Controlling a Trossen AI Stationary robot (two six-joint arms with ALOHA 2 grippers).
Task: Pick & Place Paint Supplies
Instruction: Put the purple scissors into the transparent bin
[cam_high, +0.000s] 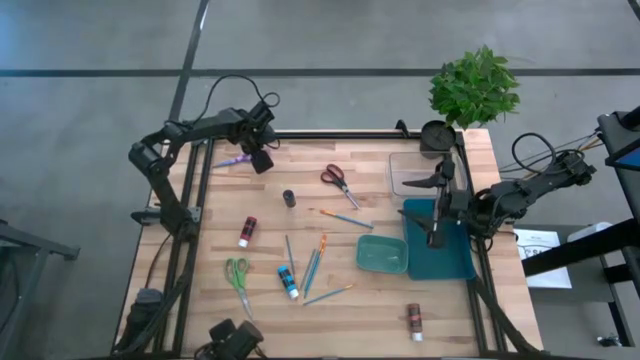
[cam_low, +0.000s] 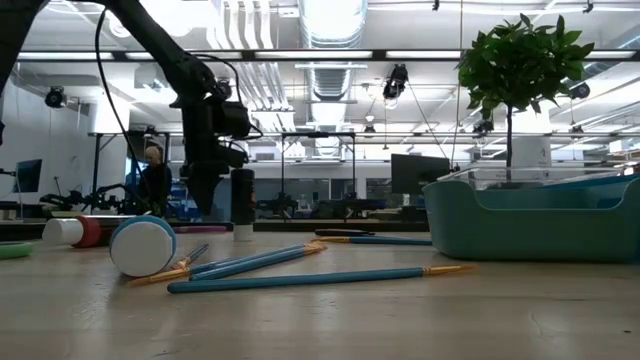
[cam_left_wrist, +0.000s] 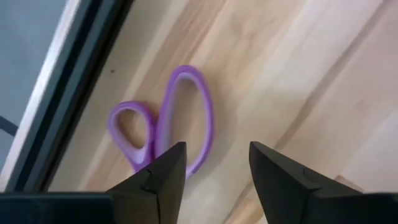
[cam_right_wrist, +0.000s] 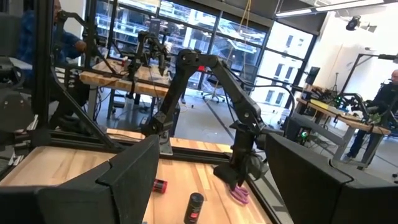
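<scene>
Paintbrushes (cam_high: 315, 262), thin, blue- and orange-handled, unpicked mid-frame; left gripper (cam_high: 262, 158) part-open over purple plastic scissors (cam_left_wrist: 163, 127) upper left, apparently off-task; right gripper (cam_high: 432, 208) wide.

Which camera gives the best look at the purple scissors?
The left wrist view: the purple scissors fill it, handles just beyond the open left gripper. The high view shows them small; the right wrist view only a purple bit; the low view nothing clear.

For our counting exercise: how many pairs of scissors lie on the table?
3: purple scissors at the far left under the left hand, red scissors far centre, green scissors near left. None seem hidden.
</scene>
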